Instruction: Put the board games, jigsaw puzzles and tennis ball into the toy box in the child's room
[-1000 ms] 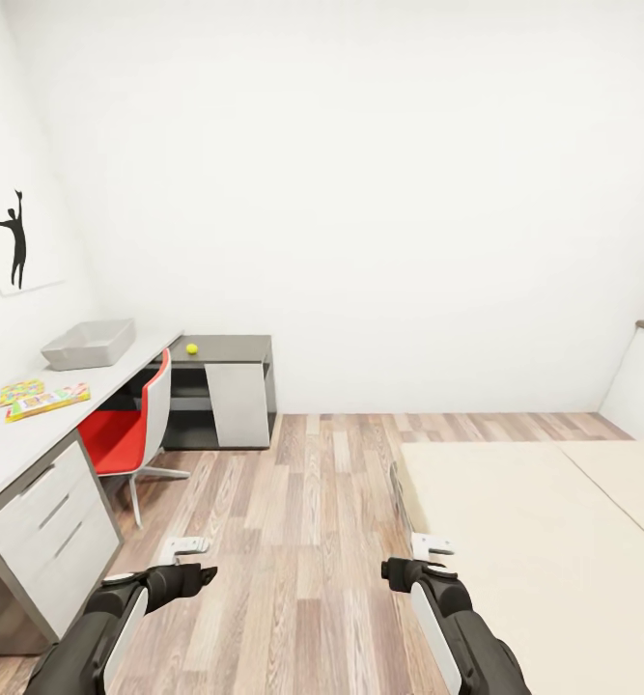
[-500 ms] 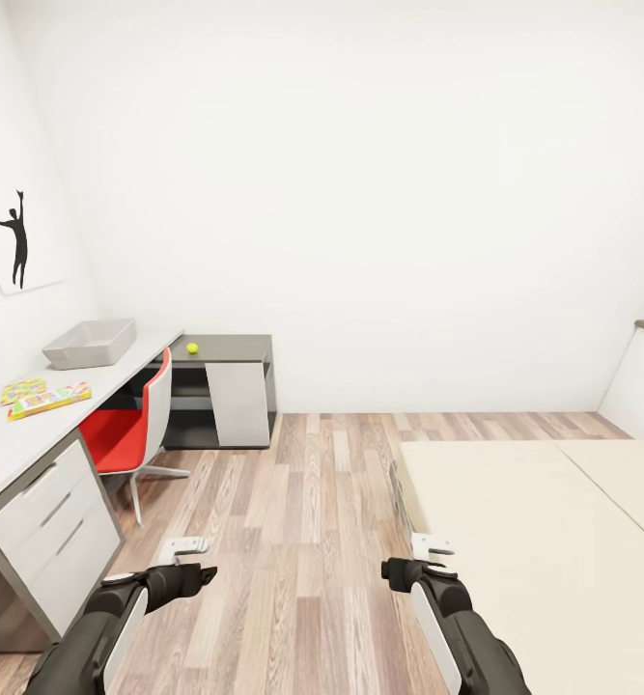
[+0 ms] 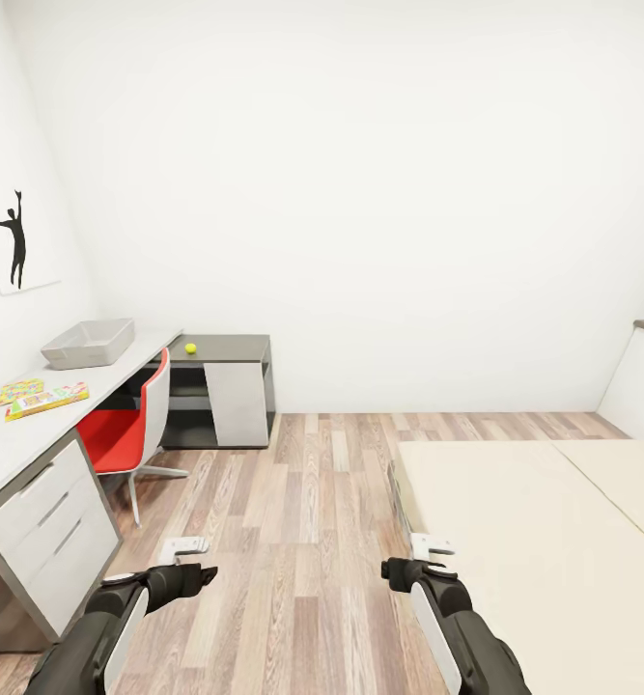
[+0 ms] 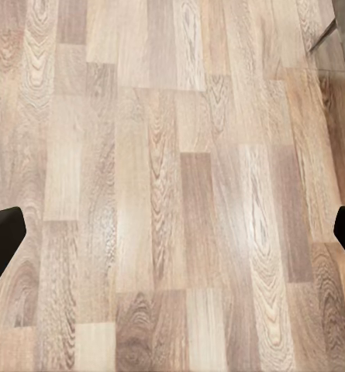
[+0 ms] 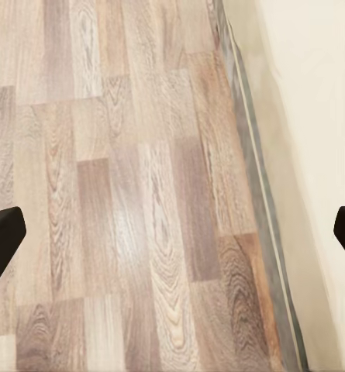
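The grey toy box (image 3: 88, 343) stands on the long white table (image 3: 3, 444) along the left wall. Two flat colourful boxes (image 3: 46, 400) lie on that table nearer to me; I cannot tell whether they are games or puzzles. The yellow-green tennis ball (image 3: 190, 348) rests on the dark desk section in the corner. My left gripper (image 3: 184, 548) and right gripper (image 3: 430, 546) hang low over the wooden floor, both open and holding nothing. In the left wrist view the dark fingertips (image 4: 1, 240) stand wide apart above floorboards, and so do the fingertips (image 5: 1, 236) in the right wrist view.
A red and white swivel chair (image 3: 128, 434) stands in front of the table, beside white drawers (image 3: 46, 526). A beige bed (image 3: 553, 541) takes up the right side; its edge (image 5: 257, 194) lies close to my right gripper. Wooden floor (image 3: 302, 502) runs between bed and table.
The whole picture has shifted very slightly, so the camera has moved a little. Both arms and the toys hold the same places.
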{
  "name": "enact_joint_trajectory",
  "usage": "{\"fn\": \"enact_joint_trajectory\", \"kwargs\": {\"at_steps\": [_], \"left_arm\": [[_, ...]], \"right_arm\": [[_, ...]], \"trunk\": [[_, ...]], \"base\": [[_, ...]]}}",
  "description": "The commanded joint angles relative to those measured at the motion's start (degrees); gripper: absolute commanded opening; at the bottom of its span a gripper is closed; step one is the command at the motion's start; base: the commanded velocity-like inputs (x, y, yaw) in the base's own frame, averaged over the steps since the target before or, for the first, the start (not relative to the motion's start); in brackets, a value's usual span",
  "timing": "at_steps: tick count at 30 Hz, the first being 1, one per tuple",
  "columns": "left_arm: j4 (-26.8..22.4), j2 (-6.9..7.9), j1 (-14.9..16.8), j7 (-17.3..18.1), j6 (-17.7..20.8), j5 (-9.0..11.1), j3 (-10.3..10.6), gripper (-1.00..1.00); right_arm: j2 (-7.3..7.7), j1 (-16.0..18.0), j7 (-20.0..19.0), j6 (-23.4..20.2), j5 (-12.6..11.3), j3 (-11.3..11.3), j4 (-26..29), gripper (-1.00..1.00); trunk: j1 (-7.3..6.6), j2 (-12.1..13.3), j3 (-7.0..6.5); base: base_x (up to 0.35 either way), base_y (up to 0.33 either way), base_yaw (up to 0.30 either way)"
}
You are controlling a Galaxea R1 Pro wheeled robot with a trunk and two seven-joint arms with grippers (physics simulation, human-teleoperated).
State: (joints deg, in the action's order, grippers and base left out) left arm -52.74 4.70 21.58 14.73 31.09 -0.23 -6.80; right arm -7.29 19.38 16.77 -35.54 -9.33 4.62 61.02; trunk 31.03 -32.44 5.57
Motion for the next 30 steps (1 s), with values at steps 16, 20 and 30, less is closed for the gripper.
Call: {"fn": "enact_joint_trajectory", "kwargs": {"at_steps": [16, 20, 30], "left_arm": [[-0.1, -0.03, 0.0, 0.3, 0.4, 0.0, -0.1, 1.00], [-0.1, 0.00, 0.0, 0.3, 0.4, 0.0, -0.1, 1.00], [-0.1, -0.04, 0.0, 0.3, 0.4, 0.0, -0.1, 1.00]], "right_arm": [[0.07, 0.0, 0.5, -0.1, -0.7, 0.1, 0.0, 1.00], [0.08, 0.0, 0.5, -0.1, -0.7, 0.1, 0.0, 1.00], [0.08, 0.0, 0.5, -0.1, -0.7, 0.1, 0.0, 1.00]], "trunk": [[0.03, -0.1, 0.11], [0.03, -0.1, 0.11], [0.03, -0.1, 0.11]], "base": [[0.000, -0.286, 0.000], [0.000, -0.303, 0.000], [0.000, -0.303, 0.000]]}}
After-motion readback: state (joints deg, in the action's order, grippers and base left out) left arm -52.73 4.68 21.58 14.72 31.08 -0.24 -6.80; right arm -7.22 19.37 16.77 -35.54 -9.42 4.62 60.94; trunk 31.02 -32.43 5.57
